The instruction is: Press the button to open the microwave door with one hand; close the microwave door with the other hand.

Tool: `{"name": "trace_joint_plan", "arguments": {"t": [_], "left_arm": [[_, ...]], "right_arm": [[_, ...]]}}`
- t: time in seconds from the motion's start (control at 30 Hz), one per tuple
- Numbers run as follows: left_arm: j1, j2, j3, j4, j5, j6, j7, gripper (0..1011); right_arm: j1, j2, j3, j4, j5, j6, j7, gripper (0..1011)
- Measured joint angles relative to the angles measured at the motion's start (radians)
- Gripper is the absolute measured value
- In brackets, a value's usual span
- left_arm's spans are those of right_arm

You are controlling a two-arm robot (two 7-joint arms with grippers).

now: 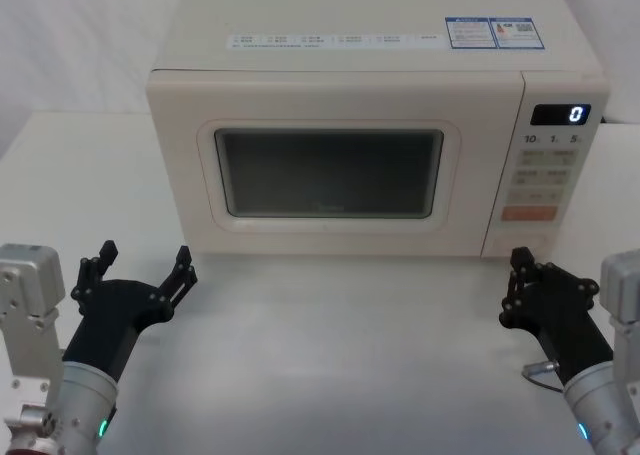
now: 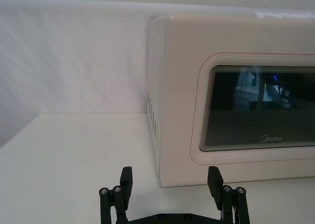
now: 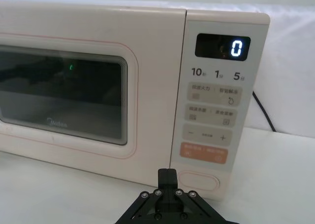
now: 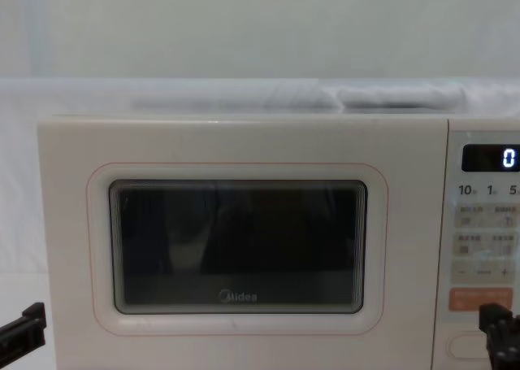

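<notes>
The cream microwave stands with the microwave door [image 1: 330, 175] shut flush; its dark window and Midea logo face me [image 4: 236, 248]. The button [image 3: 198, 181] is a wide rounded oblong at the bottom of the keypad panel, under the orange key [image 3: 204, 152]. My right gripper [image 3: 167, 177] is shut with nothing held. Its tip sits close in front of the panel's lower edge, slightly to the door side of the button [image 1: 535, 241]. My left gripper [image 1: 144, 257] is open and empty, low over the table in front of the door's left end [image 2: 171, 184].
The microwave rests on a white table [image 1: 340, 355] with bare surface in front of it. The display [image 3: 222, 47] shows 0. A black cable [image 3: 261, 111] runs down behind the microwave's right side. A white backdrop lies behind.
</notes>
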Motion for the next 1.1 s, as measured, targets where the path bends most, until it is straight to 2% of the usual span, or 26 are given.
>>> {"name": "trace_joint_plan", "arguments": {"t": [0.2, 0.5, 0.87, 1.1], "left_arm": [[0.0, 0.0, 0.0, 0.0, 0.0, 0.0, 0.0, 1001], [0.0, 0.0, 0.0, 0.0, 0.0, 0.0, 0.0, 1001], [0.0, 0.0, 0.0, 0.0, 0.0, 0.0, 0.0, 1001], [0.0, 0.0, 0.0, 0.0, 0.0, 0.0, 0.0, 1001]], "right_arm": [[0.006, -0.029, 0.014, 0.019, 0.013, 0.001, 0.026, 0], [0.036, -0.063, 0.049, 0.065, 0.027, 0.061, 0.056, 0], [0.09, -0.081, 0.093, 0.09, 0.052, 0.12, 0.109, 0], [0.116, -0.084, 0.104, 0.098, 0.054, 0.171, 0.119, 0]]}}
